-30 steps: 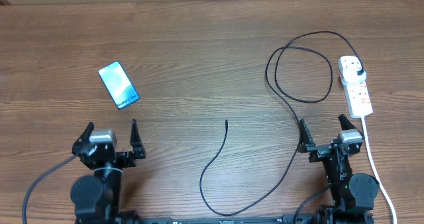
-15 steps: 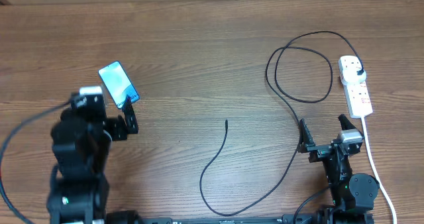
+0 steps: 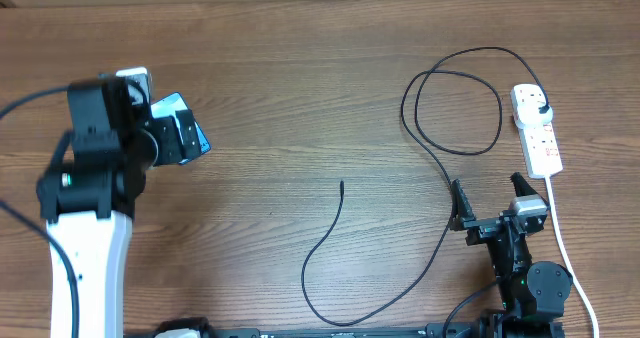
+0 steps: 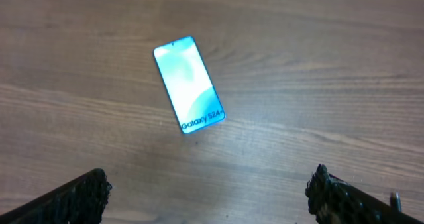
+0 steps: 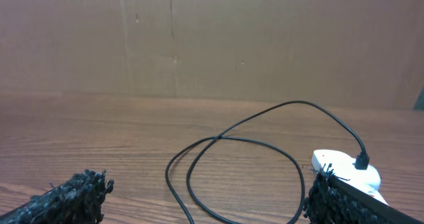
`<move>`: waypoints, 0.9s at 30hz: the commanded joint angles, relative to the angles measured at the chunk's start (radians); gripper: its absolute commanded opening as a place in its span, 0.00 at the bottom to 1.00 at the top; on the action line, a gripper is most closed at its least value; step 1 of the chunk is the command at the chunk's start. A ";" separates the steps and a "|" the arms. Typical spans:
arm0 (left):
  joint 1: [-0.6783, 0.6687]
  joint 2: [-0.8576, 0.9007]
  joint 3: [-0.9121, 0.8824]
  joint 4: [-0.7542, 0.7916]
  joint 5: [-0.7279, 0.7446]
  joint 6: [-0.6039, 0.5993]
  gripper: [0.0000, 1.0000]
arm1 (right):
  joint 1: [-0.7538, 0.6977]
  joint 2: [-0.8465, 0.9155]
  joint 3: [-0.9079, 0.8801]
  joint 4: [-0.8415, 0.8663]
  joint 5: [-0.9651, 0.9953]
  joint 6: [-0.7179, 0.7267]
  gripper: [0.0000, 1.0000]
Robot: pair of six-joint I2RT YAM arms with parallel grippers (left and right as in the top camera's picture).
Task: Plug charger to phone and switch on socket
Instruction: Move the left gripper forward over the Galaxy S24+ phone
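- Overhead: the left gripper [image 3: 165, 138] hangs over the phone [image 3: 192, 136] near the table's [image 3: 300, 58] left edge, jaws spread wide and empty. The right gripper [image 3: 487, 190] sits at the near edge, also spread wide and empty. The socket [image 3: 540, 143] lies along the right edge. The charger [image 3: 338, 223] is plugged into its far end, with its tip loose mid-table.
- Left wrist: the phone [image 4: 189, 85] lies flat, screen up, clear of both fingers [image 4: 79, 196].
- Right wrist: the charger [image 5: 232, 138] loop and the socket [image 5: 344, 166] lie ahead of the spread fingers [image 5: 76, 194], untouched.
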 commanded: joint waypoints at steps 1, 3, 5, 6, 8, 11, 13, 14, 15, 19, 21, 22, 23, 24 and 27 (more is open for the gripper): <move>0.005 0.082 0.105 -0.066 -0.013 -0.013 0.99 | 0.006 -0.010 -0.011 0.006 -0.005 0.002 1.00; 0.005 0.127 0.145 -0.116 -0.012 0.003 1.00 | 0.006 -0.010 -0.011 0.006 -0.005 0.002 1.00; 0.005 0.163 0.167 -0.151 0.003 0.018 0.99 | 0.006 -0.010 -0.011 0.006 -0.005 0.002 1.00; 0.005 0.176 0.172 -0.163 0.017 0.022 1.00 | 0.006 -0.010 -0.011 0.006 -0.005 0.002 1.00; 0.005 0.195 0.172 -0.173 0.030 0.024 1.00 | 0.006 -0.010 -0.011 0.006 -0.005 0.002 1.00; 0.005 0.215 0.172 -0.174 0.039 0.024 1.00 | 0.006 -0.010 -0.011 0.006 -0.005 0.002 1.00; 0.005 0.225 0.172 -0.182 0.074 0.024 0.99 | 0.006 -0.010 -0.011 0.006 -0.005 0.002 1.00; 0.005 0.227 0.172 -0.185 0.085 0.023 1.00 | 0.006 -0.010 -0.011 0.006 -0.005 0.002 1.00; 0.005 0.232 0.171 -0.185 0.092 0.023 0.99 | 0.006 -0.010 -0.011 0.006 -0.005 0.002 1.00; 0.005 0.245 0.171 -0.172 0.114 0.023 1.00 | 0.006 -0.010 -0.011 0.006 -0.005 0.002 1.00; 0.005 0.245 0.171 -0.159 0.114 -0.003 1.00 | 0.006 -0.010 -0.011 0.006 -0.005 0.002 1.00; 0.005 0.245 0.171 -0.156 0.114 -0.030 1.00 | 0.006 -0.010 -0.011 0.006 -0.005 0.002 1.00; 0.005 0.245 0.171 -0.155 0.113 -0.056 1.00 | 0.006 -0.010 -0.011 0.006 -0.005 0.002 1.00; 0.005 0.245 0.171 -0.153 0.105 -0.086 1.00 | 0.006 -0.010 -0.011 0.006 -0.005 0.002 1.00; 0.005 0.251 0.173 -0.138 0.056 -0.187 1.00 | 0.006 -0.010 -0.011 0.006 -0.005 0.002 1.00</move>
